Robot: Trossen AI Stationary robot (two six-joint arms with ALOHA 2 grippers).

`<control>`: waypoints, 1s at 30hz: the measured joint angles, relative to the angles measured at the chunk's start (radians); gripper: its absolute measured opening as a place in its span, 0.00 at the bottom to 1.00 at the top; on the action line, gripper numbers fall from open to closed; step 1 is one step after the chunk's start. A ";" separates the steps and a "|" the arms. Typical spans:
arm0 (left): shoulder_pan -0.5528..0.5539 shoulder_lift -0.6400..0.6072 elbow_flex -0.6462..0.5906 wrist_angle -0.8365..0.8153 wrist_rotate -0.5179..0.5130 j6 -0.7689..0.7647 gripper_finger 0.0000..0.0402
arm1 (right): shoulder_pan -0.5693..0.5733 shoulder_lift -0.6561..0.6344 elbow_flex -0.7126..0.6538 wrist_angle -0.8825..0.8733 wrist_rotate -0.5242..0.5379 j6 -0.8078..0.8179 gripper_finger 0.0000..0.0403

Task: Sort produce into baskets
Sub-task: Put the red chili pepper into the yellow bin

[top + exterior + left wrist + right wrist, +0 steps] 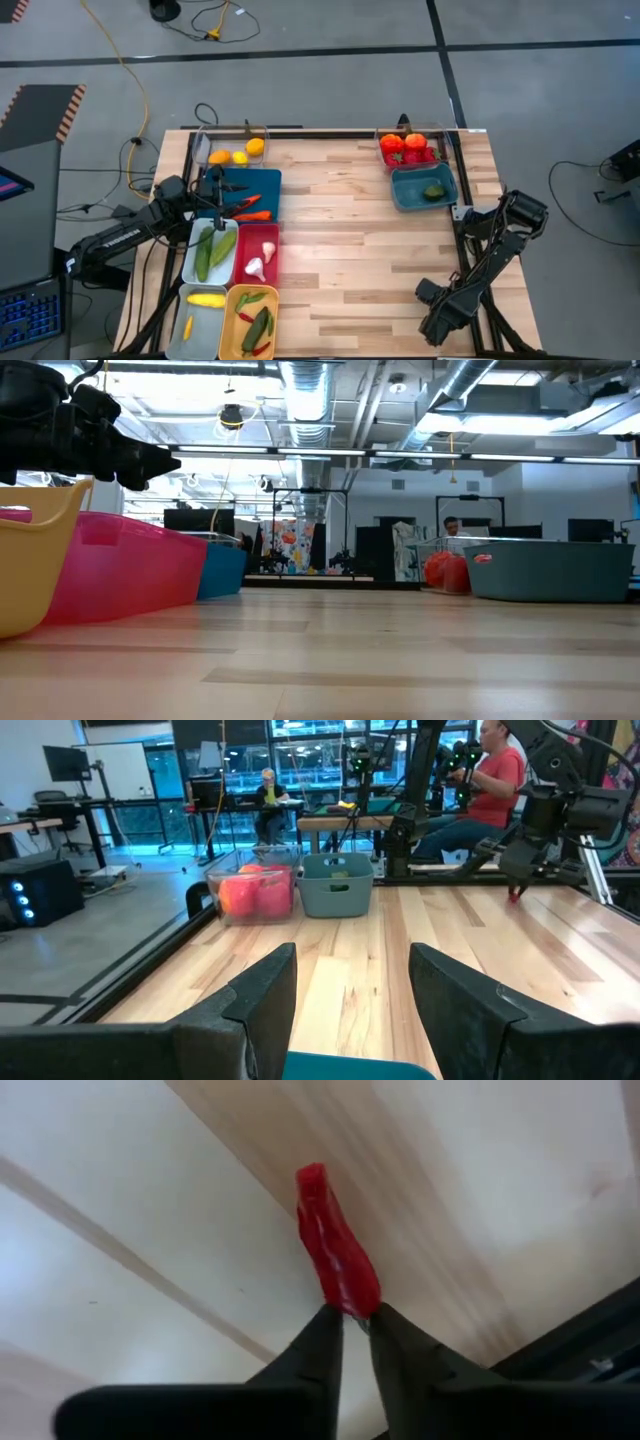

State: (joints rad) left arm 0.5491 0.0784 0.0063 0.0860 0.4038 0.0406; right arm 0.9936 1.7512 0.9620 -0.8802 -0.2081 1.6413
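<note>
The right gripper pinches the tip of a small red chilli, shiny, smooth and long, at the lower right of the high view. Under it is pale striped wooden table. The left gripper hangs with a wide gap, holding nothing, over the dark blue basket at the left. Smooth plastic baskets there hold carrots, green cucumbers, white garlic.

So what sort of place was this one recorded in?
Most likely an open-plan robotics lab or workshop. The low view shows exposed ceiling ducts and strip lights. The left wrist view shows people seated at desks with monitors beyond the wooden table, and loose cables trail across the grey floor.
</note>
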 joint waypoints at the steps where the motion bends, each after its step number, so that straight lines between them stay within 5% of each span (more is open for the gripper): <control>1: 0.000 0.000 0.000 0.000 0.000 0.000 0.45 | 0.000 0.000 0.000 0.005 0.000 0.000 0.17; 14: 0.000 0.000 0.000 0.000 0.000 0.000 0.45 | -0.081 0.006 0.073 0.053 0.019 -0.017 0.07; 25: 0.000 0.000 0.000 0.000 0.000 0.000 0.45 | -0.285 0.006 0.239 0.345 0.432 -0.380 0.06; 30: 0.000 0.000 0.000 0.000 0.000 0.000 0.45 | -0.381 0.004 0.252 0.496 0.476 -0.550 0.07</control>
State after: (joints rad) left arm 0.5495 0.0784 0.0064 0.0864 0.4038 0.0409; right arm 0.6126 1.7550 1.2140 -0.3845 0.2681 1.0916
